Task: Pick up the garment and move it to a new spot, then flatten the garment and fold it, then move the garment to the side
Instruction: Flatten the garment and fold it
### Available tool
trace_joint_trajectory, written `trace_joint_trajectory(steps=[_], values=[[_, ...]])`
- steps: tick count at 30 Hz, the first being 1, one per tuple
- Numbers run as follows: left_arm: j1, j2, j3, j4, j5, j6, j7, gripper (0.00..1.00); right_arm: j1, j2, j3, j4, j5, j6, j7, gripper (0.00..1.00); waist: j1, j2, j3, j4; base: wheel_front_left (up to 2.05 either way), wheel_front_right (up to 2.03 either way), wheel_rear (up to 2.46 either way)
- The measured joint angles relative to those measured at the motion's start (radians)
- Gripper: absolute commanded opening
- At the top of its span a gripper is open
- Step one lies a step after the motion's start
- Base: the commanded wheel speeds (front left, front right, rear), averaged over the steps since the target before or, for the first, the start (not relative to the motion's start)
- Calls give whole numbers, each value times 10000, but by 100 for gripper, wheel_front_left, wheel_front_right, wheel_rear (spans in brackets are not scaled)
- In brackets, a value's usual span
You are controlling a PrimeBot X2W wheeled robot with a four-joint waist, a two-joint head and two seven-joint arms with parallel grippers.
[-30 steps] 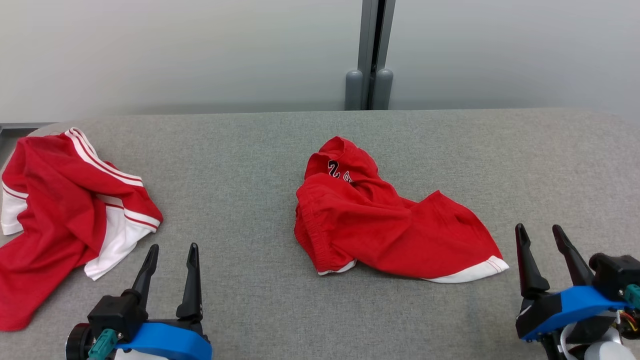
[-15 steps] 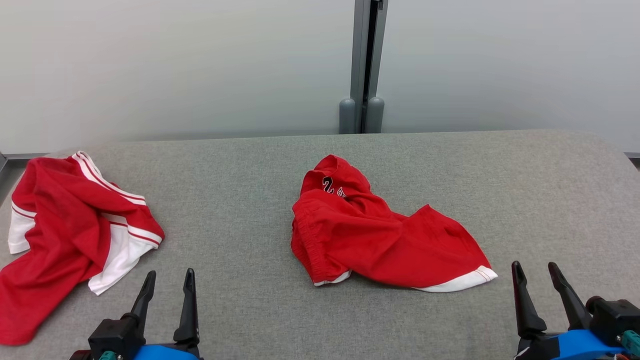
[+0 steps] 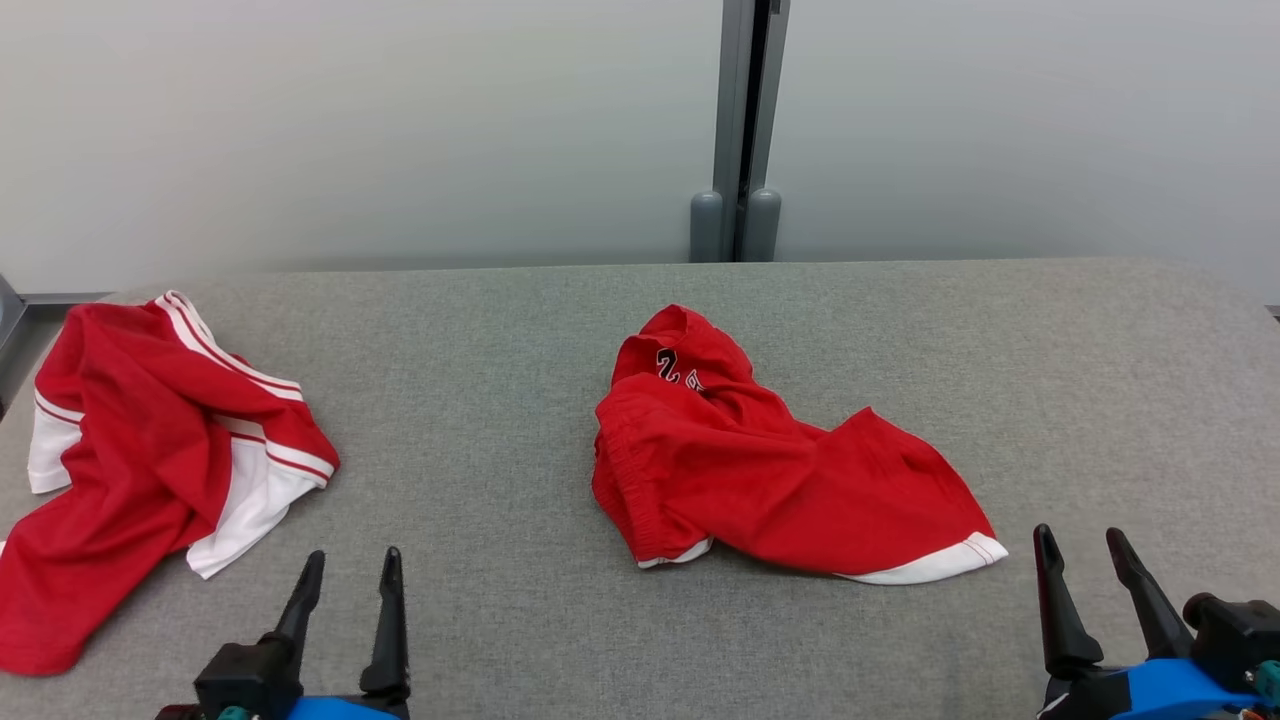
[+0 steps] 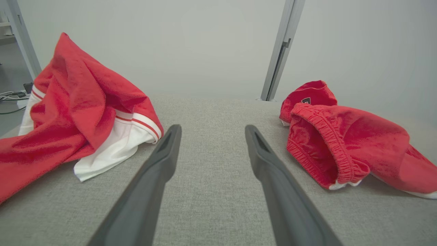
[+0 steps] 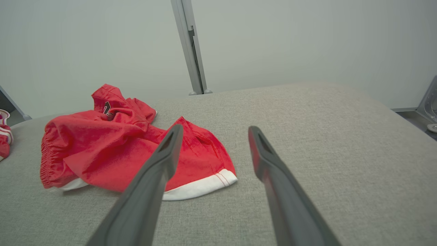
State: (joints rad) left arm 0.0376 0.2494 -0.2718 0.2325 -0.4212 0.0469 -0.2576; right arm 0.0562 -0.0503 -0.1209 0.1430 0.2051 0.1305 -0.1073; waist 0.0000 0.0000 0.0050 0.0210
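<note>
Plainly nothing is done yet: the red garment [image 3: 780, 470] lies crumpled in the middle of the counter [image 3: 500, 330], untouched. The left gripper [image 3: 353, 555] and right gripper [image 3: 1080, 532] hover at the near edge, spread wide and empty. Lifting, flattening, folding and setting aside all remain, I'd say.

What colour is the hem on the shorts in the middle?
White hem on red shorts; best in the right wrist view.
</note>
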Motion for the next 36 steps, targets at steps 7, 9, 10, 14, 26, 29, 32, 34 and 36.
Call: trace_joint_trajectory(steps=[7, 9, 10, 14, 26, 29, 32, 34, 36], values=[[-752, -387, -1413, 631, 424, -888, 596, 100, -206, -4, -128, 159, -40, 0, 635, 100, 0, 0, 205, 37, 0, 0, 0], [-1105, -587, -1941, 1126, 566, -1198, 794, 100, -401, 2, -105, 403, -130, 0, 1081, 100, 0, 0, 332, -18, 0, 0, 0], [-1300, -709, -2138, 1409, 604, -1304, 817, 100, -567, 12, -84, 527, -240, 0, 1231, 100, 1, 1, 400, -66, 0, 0, 0], [-2062, -1053, -2803, 2552, 619, -1588, 909, 100, -1379, 8, -88, 1279, -453, 2, 1724, 100, 1, 1, 678, -310, 0, 0, 0], [-3916, -1457, -4034, 4784, -65, -1730, 560, 100, -3322, 17, 418, 3986, -474, 2, 1927, 100, 1, 2, 1515, -760, 0, 0, 0], [-4250, -1450, -4316, 4972, -297, -1760, 420, 100, -3720, 8, 449, 4470, -472, 0, 1816, 100, 1, 2, 1645, -791, 0, 0, 0], [-4455, -1406, -4575, 5185, -512, -1760, 313, 100, -4003, 13, 546, 4999, -431, 2, 1808, 100, 0, 2, 1740, -804, 0, 0, 0], [-4575, -1365, -4719, 5302, -639, -1760, 251, 100, -4183, 12, 665, 5329, -334, 0, 1806, 100, 1, 2, 1800, -805, 0, 0, 0], [-4682, -1358, -4846, 5396, -756, -1760, 180, 100, -4352, 13, 757, 5580, -332, 0, 1707, 100, 1, 2, 1856, -799, 0, 0, 0]])
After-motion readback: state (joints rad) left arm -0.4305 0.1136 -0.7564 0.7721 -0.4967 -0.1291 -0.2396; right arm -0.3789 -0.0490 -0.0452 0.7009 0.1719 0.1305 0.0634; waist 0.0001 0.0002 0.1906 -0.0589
